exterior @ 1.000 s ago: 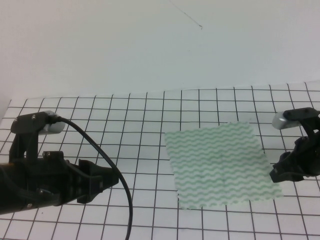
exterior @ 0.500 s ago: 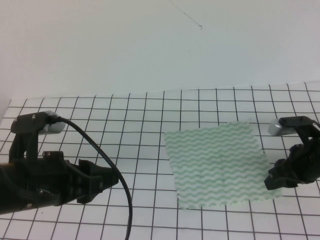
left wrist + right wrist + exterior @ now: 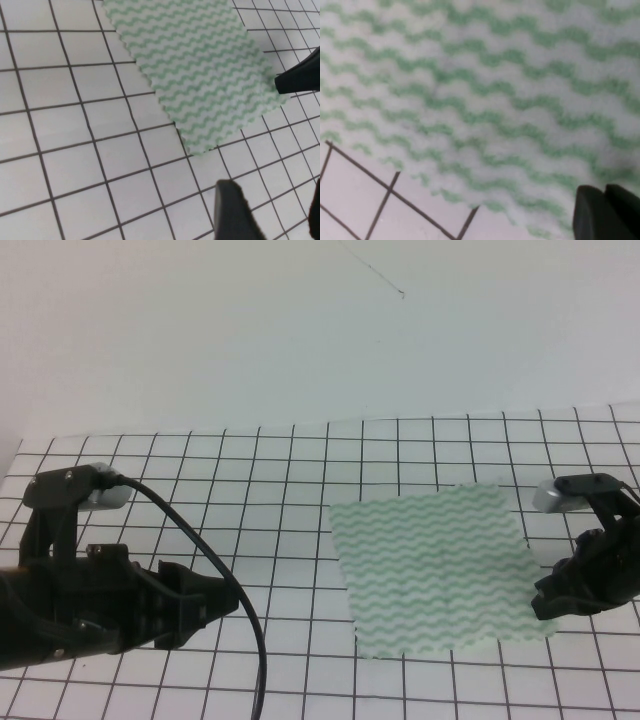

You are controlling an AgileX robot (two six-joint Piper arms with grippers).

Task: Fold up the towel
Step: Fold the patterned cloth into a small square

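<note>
The right gripper (image 3: 543, 608) is clenched: its two dark fingertips (image 3: 590, 215) are pressed together with only a thin seam between them, pinching the towel (image 3: 435, 570) at its right edge, close to the cloth's near right corner. The left gripper (image 3: 228, 602) is released, its fingers (image 3: 235, 210) standing well apart with bare desk between them; it holds nothing and touches nothing.

The right arm comes in from the desk's right edge and bends down at the wrist, so the gripper tips down and leftward onto the cloth. The left arm lies low over the near left corner of the gridded desk (image 3: 300, 470), stretched almost level, its gripper aimed right toward the towel but well apart from it. A black cable (image 3: 250, 630) loops from it down to the near edge.

The towel lies flat on the right half of the desk, turned slightly askew to the grid. Its sides look nearly equal, so I cannot tell a long axis; its green wavy stripes run left to right, tilting toward the far right corner
</note>
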